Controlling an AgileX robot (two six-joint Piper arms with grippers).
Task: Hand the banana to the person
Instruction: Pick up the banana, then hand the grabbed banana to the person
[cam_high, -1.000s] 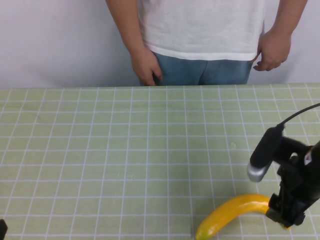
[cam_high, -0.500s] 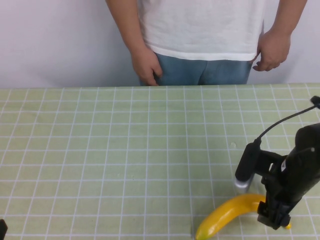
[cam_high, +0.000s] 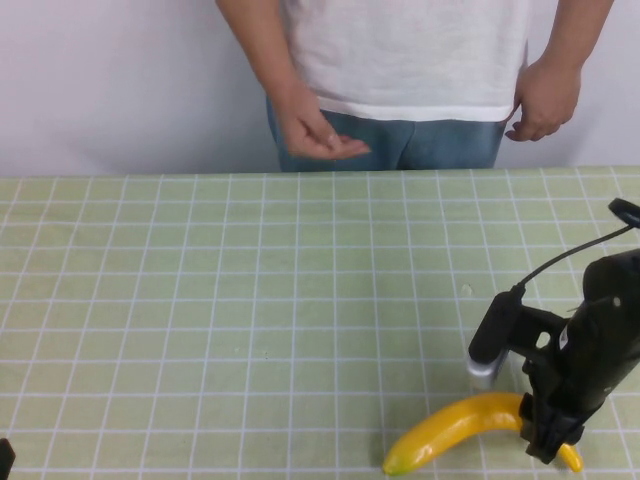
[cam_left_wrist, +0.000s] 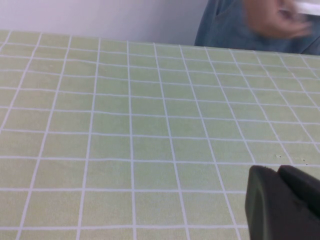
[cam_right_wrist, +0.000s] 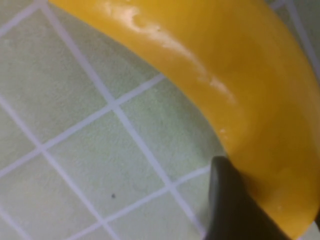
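The yellow banana (cam_high: 455, 428) lies at the table's near right, curved, with one tip past my right gripper (cam_high: 545, 440). The gripper comes down on the banana's right part, and its jaws straddle and press it. In the right wrist view the banana (cam_right_wrist: 225, 75) crosses the frame and a dark finger (cam_right_wrist: 235, 205) lies against it. The person (cam_high: 410, 60) stands behind the far edge, with one hand (cam_high: 320, 130) held out palm up and the other hanging. My left gripper (cam_left_wrist: 287, 197) is shut and empty, low at the near left corner (cam_high: 4, 458).
The table is covered by a green cloth with a white grid (cam_high: 250, 300). A white wall stands behind the person. A black cable (cam_high: 580, 250) loops above the right arm.
The person's hand has risen from their hip and turned palm up. My right gripper has dropped lower onto the banana, which has shifted slightly.
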